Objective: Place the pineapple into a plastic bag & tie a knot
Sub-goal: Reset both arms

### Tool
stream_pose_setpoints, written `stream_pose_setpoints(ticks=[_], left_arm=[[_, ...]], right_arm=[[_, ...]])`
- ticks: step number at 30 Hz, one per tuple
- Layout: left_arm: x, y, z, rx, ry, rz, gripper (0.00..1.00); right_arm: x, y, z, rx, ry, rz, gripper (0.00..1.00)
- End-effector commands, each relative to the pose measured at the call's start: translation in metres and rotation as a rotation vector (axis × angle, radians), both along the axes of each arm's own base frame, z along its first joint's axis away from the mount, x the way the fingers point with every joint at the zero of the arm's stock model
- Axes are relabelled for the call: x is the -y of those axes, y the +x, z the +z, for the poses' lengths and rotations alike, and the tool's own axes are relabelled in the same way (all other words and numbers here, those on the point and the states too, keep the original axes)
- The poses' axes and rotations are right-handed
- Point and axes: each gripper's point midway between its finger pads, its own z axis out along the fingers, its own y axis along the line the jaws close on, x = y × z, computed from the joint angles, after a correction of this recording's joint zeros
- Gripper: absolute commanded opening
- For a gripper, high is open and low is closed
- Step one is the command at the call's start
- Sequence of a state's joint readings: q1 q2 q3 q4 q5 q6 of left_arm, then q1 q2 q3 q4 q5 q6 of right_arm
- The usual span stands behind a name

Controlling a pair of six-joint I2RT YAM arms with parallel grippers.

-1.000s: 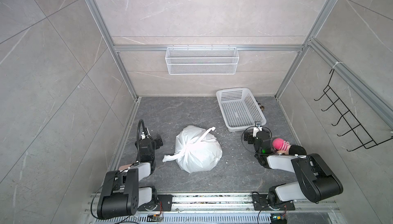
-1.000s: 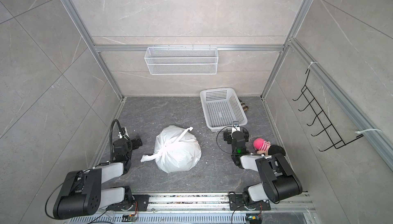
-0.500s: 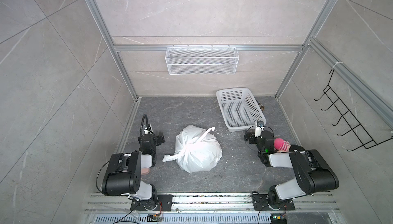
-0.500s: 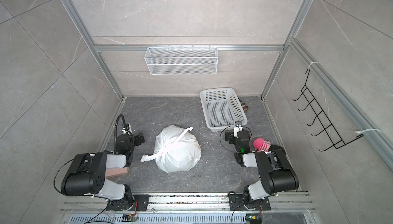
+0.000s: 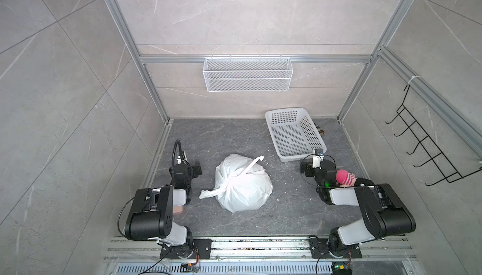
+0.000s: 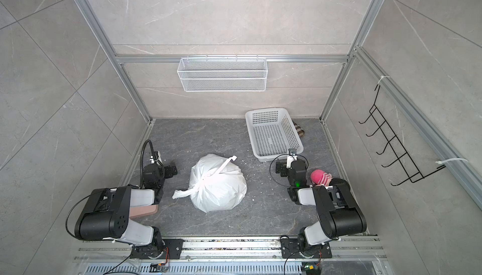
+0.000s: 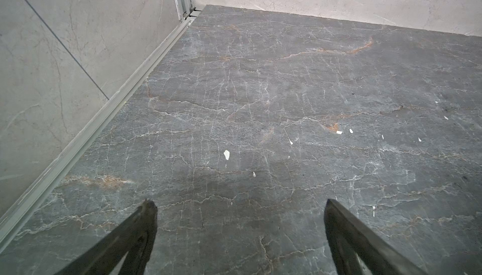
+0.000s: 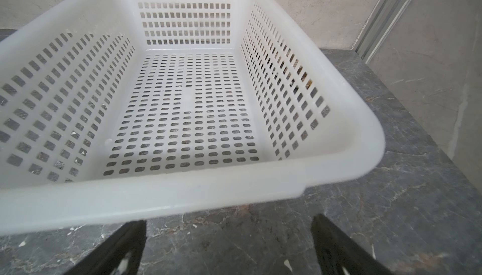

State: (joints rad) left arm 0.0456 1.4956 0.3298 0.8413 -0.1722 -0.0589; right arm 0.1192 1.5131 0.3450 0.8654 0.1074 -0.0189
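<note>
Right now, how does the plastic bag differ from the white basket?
The plastic bag is crinkled and bulging; the basket is rigid, perforated. The bag is tied shut with a knot; the basket stands open, empty. Both are white plastic.

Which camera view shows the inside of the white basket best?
The right wrist view: the basket fills the picture from close by, with its perforated bottom and walls in plain sight. Both top views show it whole but small. The left wrist view shows no basket.
</note>
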Motion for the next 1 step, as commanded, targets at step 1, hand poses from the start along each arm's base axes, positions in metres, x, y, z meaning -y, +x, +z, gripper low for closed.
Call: stream_pose_setpoints(ticks=[1], left_arm=[[-0.0002, 0.0083, 0.012, 0.04, 0.013, -0.007, 1.0]], right_arm=[[-0.0004, 0.0061, 0.0066, 0.018, 0.016, -0.002, 0.99]])
